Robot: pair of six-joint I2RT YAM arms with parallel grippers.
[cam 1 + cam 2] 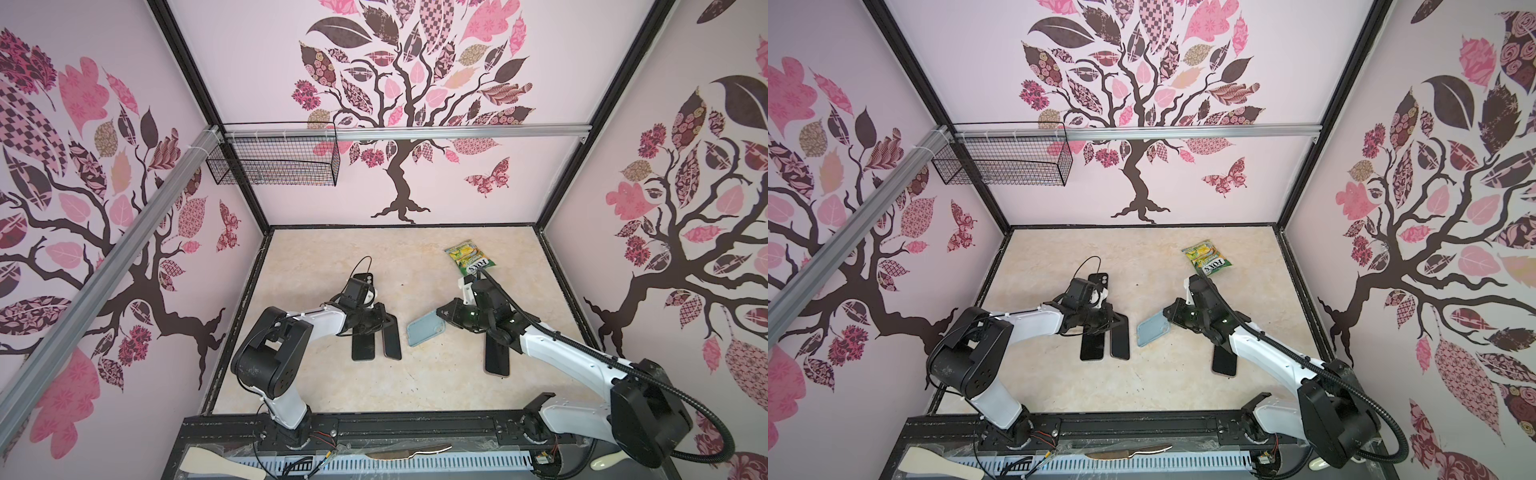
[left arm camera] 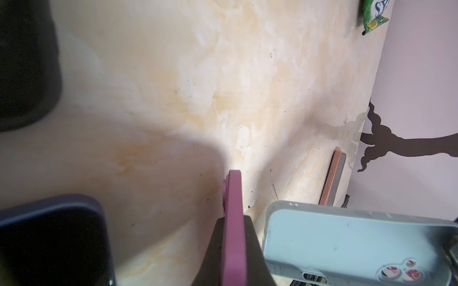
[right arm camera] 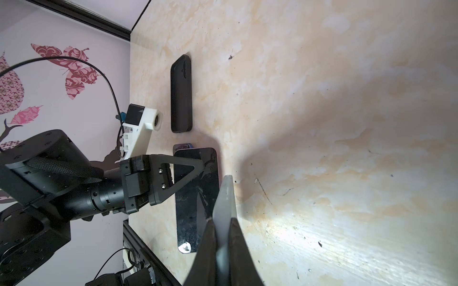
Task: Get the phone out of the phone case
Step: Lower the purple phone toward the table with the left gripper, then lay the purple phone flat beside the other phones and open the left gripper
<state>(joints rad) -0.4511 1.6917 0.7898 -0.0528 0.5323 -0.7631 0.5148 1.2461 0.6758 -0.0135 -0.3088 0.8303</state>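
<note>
1. Near the middle of the marbled table (image 1: 332, 386), we are clamping the maroon phone (image 2: 234, 195) edge-on in the left gripper (image 2: 234, 219). Its jaws are drawn narrow against the phone's flat faces.
2. We are pinching one end of the pale blue phone case (image 1: 424, 333) in the right gripper (image 3: 222, 221). Those jaws are likewise almost together, on the thin case wall.
3. We are reading the case as empty. The left wrist view is showing its bare inner hollow and the camera cut-out, so the separating looks done or all but done.
4. We are judging the step in hand to be drawing the two apart and setting them down. Doing it well is asking for:
   - firm grips on both;
   - a straight pull away from the case's open face;
   - a flat, gentle lowering of the phone rather than a drop onto a corner.
5. We are minding the dark phone in a navy case (image 1: 363, 343) lying just beside the held one, since a careless lowering could knock it.
6. The maroon phone is sitting between the left gripper's jaws, near the case but apart from it, with bare table showing between them. The case is hanging tilted from the right gripper, and we cannot tell whether its free end is touching the table.
</note>
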